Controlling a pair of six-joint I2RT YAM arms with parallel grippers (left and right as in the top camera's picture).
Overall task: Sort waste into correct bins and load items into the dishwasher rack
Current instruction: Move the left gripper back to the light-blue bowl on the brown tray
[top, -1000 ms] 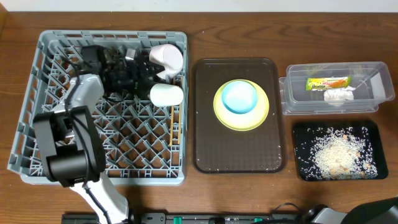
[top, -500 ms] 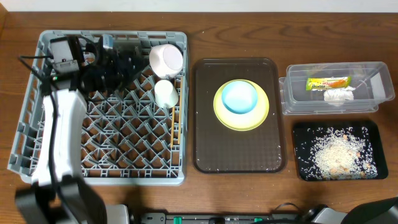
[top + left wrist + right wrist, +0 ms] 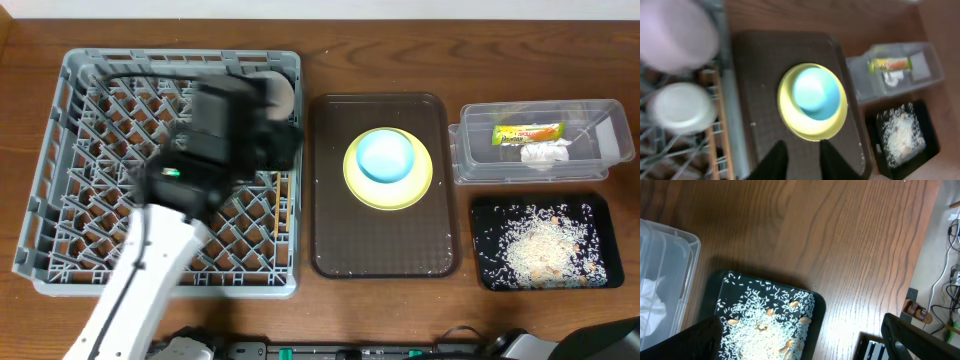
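My left gripper shows as a blur over the right side of the grey dishwasher rack. In the left wrist view its gripper has a narrow empty gap and hangs over the brown tray, just short of the yellow plate with the blue bowl on it. The white bowl, pale cup and chopsticks lie in the rack. My right gripper stands wide open off to the right of the black tray.
The brown serving tray lies between the rack and the bins. The clear tub holds the wrapper and the tissue. The black tray sits in front of it, near the table's front edge.
My left arm has risen and shifted a little to the right, and its jaws have narrowed. The cup and white bowl stay in the rack.
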